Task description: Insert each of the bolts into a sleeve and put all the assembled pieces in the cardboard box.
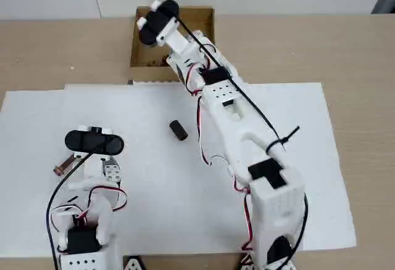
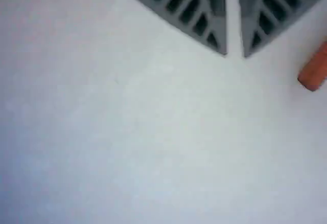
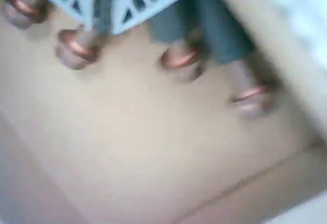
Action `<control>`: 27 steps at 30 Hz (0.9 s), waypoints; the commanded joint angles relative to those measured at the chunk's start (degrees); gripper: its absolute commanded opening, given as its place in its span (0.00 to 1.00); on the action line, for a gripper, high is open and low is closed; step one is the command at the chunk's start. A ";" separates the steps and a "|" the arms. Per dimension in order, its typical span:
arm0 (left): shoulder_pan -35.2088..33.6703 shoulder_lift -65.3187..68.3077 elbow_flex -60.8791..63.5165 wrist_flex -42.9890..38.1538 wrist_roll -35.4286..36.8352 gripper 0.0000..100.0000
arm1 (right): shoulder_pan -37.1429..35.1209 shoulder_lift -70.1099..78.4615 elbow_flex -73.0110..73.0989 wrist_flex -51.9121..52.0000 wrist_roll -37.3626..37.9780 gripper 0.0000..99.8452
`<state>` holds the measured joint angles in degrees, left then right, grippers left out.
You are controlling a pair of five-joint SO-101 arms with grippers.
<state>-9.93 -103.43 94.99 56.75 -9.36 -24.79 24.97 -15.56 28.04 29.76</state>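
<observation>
Noting the left gripper (image 2: 235, 52), fingers nearly closed and empty, just beside the short copper-coloured metal bolt (image 2: 313, 70) on the white paper sheet (image 1: 154, 220): likely light, stiff, prone to rolling; pinch across its shank.

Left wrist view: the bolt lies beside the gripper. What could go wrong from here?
The bolt lies outside the left gripper, whose jaws stand nearly together; approaching without opening wider might knock it rolling. The sleeve lies on its side, apart from the bolt, and may roll when nudged. The right gripper sits low in the cardboard box among assembled pieces; lifting out could snag one.
</observation>
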 commanded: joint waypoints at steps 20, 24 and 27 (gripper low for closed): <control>-0.44 -0.70 -0.04 -1.05 0.44 0.01 | -1.63 -21.58 -2.64 53.58 -23.38 0.00; -3.43 -0.70 0.40 -1.41 0.44 0.01 | -3.74 -21.05 -2.37 60.97 -22.15 0.01; -7.03 -0.70 0.40 -1.41 2.29 0.01 | -6.02 -19.30 -2.37 62.90 -21.63 0.01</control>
<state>-14.24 -103.43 95.69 56.75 -9.01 -29.27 6.07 -15.56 88.88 7.60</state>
